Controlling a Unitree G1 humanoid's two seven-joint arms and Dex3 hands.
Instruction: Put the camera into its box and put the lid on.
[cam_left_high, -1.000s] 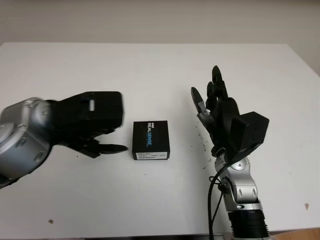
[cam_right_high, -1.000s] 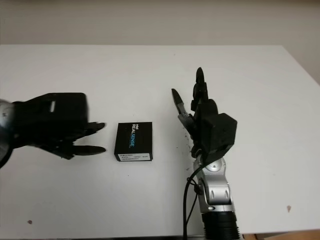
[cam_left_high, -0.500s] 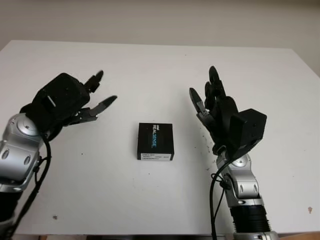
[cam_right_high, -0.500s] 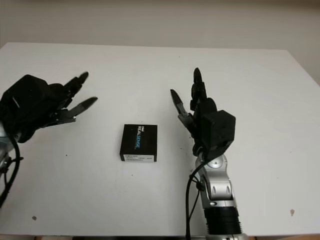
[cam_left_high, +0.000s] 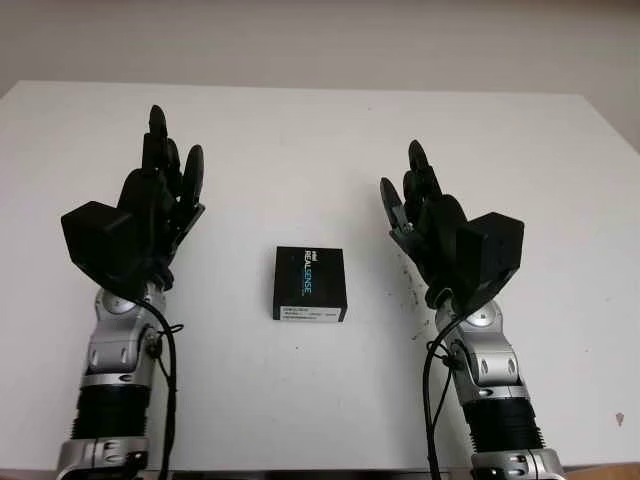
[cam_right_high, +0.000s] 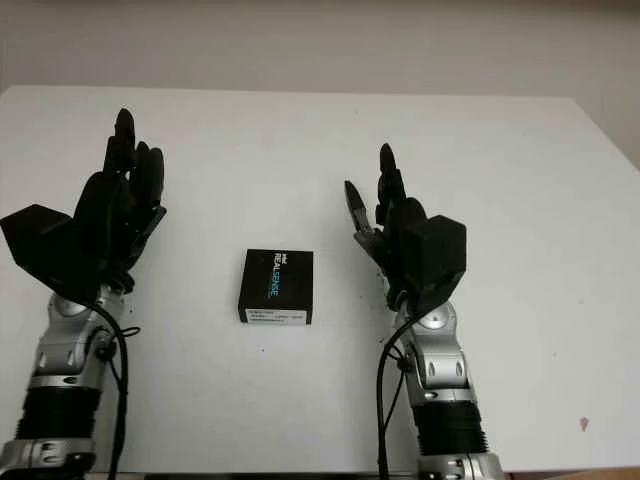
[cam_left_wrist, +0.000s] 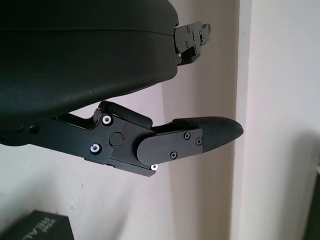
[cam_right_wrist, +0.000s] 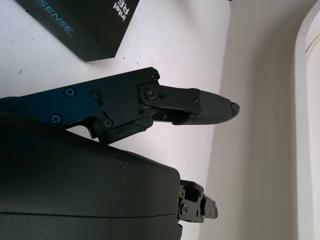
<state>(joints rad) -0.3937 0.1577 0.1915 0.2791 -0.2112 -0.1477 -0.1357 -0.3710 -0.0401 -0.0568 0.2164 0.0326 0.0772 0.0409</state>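
Both arms up from bottom edge, forearms near vertical. Left hand (cam_left_high: 150, 215) mid-left of frame, open, fingers pointing to top. Right hand (cam_left_high: 445, 240) mid-right, open, fingers up too

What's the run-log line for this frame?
box: closed, table centre | left hand: open, left of box | right hand: open, right of box

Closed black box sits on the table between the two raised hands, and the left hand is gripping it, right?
Not quite. The left hand holds nothing: it is open, raised well apart from the closed black box, as the left eye view shows. The right hand is open too.
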